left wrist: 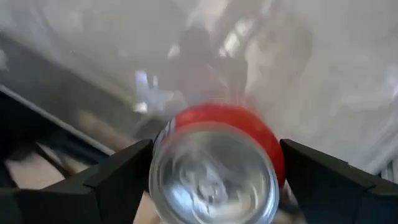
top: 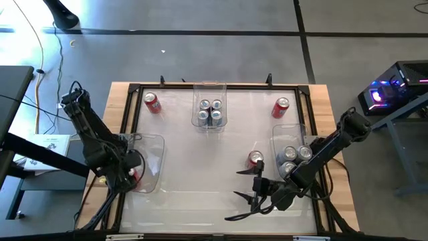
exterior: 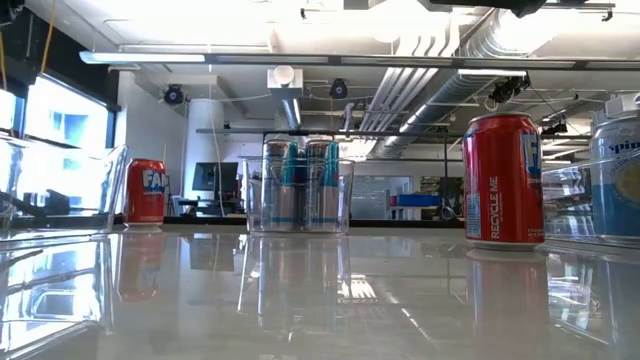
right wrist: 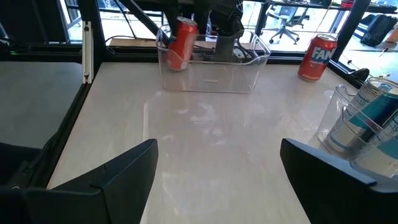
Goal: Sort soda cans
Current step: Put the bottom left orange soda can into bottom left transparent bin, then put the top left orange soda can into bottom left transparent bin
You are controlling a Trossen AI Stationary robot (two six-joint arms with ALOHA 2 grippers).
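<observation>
A wide white glossy tabletop, framed in dark rails on a pale wooden bench, fills the overhead view; its surface mirrors the ceiling lights. Sorting looks roughly two-thirds done.

Three clear, thin-walled rectangular plastic bins sit on it. The far middle bin holds four upright silver and blue cylindrical cans, packed touching one another. The bin at the right edge holds about three silver-topped pale cans. The bin at the left edge is where the red cans go, judging from the one being placed there now.

The left arm's dark two-finger gripper reaches into that left bin, with a smooth red metal can with a shiny silver end tilted between its fingers. The fingers stand just wider than the can, so it appears to be let go rather than squeezed; contact cannot be told.

The right arm's dark gripper hovers above the near-right part of the table, fingers spread wide and holding nothing.

Three red cans stand loose on the table: one at the far left corner, one at the far right, and one just beside the right gripper. These appear to be what remains to sort.
</observation>
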